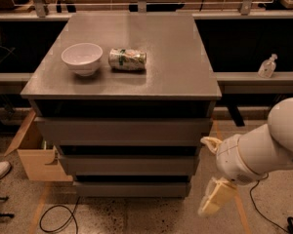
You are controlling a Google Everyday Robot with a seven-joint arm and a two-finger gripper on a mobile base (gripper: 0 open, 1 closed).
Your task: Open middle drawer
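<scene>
Approach step: the gripper (217,199) hangs below the tabletop's (178,52) front-right corner; it is open. Next it must reach the shut middle drawer (128,165).

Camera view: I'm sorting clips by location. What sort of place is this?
Probably a robotics lab or workshop: loose cable on the floor, cardboard box, benches behind the cabinet. The gripper hangs low, right of the middle drawer.
</scene>
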